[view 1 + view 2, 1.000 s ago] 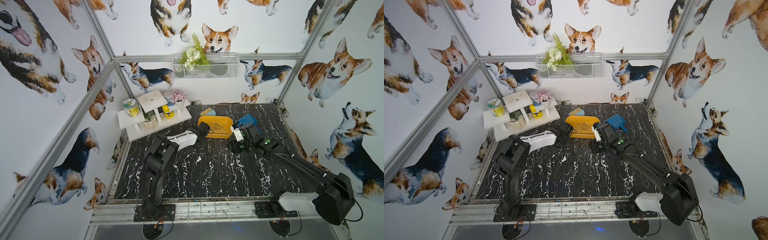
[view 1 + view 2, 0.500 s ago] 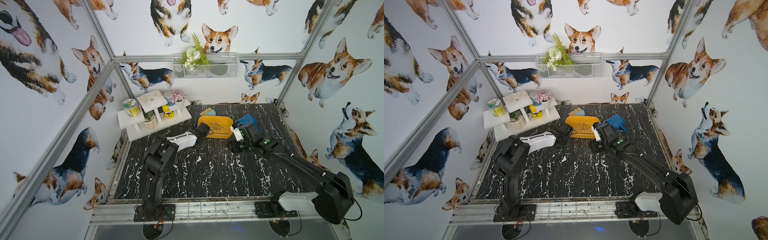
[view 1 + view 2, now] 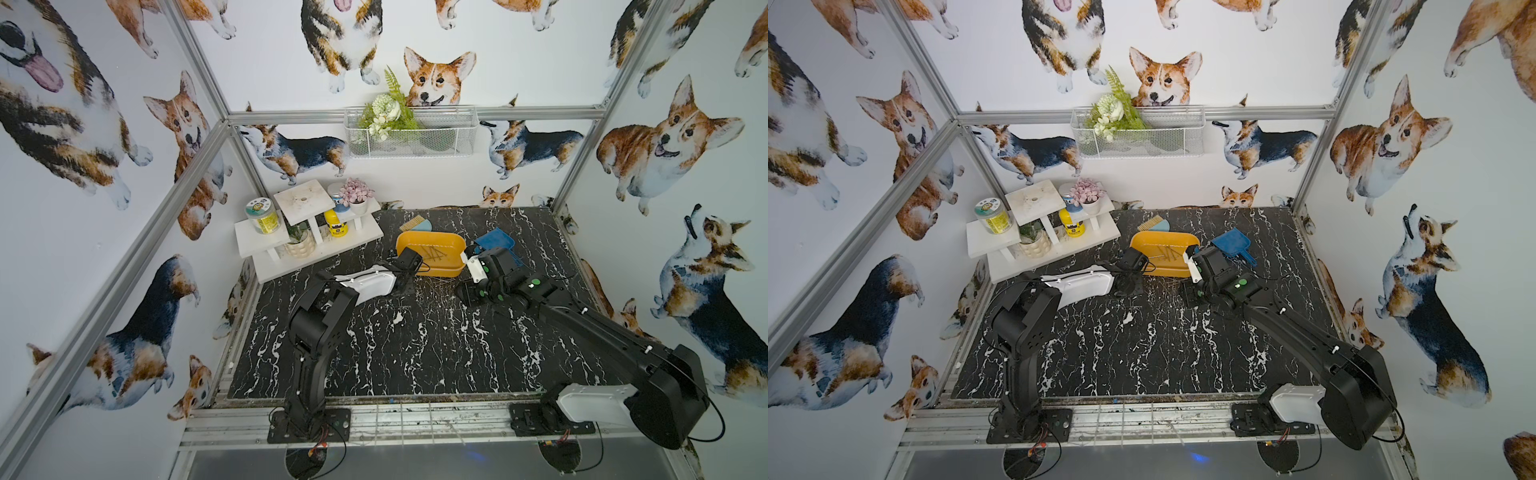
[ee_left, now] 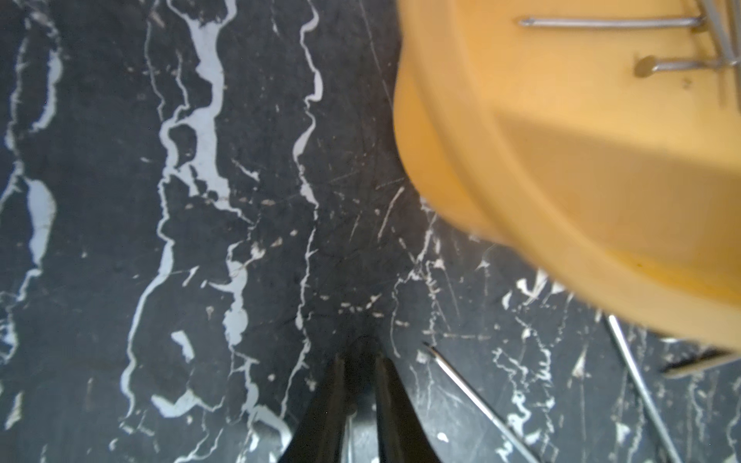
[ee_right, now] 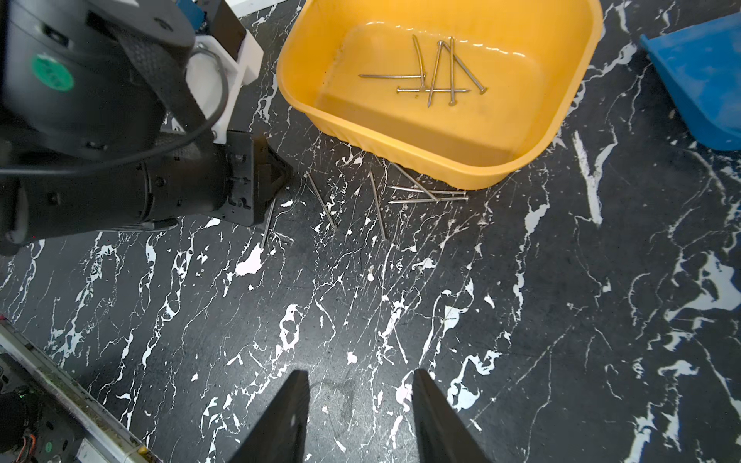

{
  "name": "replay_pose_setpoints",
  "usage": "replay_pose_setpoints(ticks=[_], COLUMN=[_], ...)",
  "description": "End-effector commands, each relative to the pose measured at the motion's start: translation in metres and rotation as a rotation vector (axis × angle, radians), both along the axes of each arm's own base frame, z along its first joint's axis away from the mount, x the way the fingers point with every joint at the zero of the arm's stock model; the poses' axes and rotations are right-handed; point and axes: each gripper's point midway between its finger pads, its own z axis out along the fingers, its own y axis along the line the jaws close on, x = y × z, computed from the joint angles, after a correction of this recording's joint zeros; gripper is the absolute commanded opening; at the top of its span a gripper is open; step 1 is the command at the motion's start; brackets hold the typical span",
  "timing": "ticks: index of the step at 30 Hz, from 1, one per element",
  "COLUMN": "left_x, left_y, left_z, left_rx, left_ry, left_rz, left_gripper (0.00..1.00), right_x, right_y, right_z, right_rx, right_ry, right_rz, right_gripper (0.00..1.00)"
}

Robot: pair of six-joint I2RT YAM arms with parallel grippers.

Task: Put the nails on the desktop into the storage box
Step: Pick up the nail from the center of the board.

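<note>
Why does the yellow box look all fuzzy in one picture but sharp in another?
In the left wrist view the storage box sits very close and looks blurred; in the right wrist view it is sharp, with glare on its inner wall.

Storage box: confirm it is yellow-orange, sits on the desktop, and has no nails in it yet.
Not empty: the right wrist view shows several nails lying in the storage box. It is yellow-orange and does sit on the desktop.

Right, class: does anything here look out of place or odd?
Loose nails lie scattered and crossed on the desktop, just outside the storage box rather than in it. Inside the box, one nail looks slightly bent.
</note>
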Motion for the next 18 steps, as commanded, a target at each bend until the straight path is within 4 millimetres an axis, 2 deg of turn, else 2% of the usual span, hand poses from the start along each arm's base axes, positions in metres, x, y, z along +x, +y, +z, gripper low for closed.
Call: replay_pose_setpoints(ticks=[1, 10, 18], left_x=[-0.0291, -0.0292, -0.0371], left_y=[0.0170, 0.0185, 0.0186], left_z=[-0.0156, -0.0125, -0.0159], left_rx=[0.058, 0.063, 0.048], left_ry=[0.116, 0.113, 0.123], left_rz=[0.011, 0.014, 0.016], left_gripper=[0.25, 0.25, 0.20], right_x=[0.0056, 0.0039, 0.0049], right_y=[0.0037, 0.0026, 0.0034], right_z=[0.0072, 0.0093, 0.0111], right_rx=[0.021, 0.025, 0.032], right_ry=[-0.032, -0.035, -0.038], right_rz=[-0.001, -0.004, -0.007], right_gripper=[0.46, 0.46, 0.46])
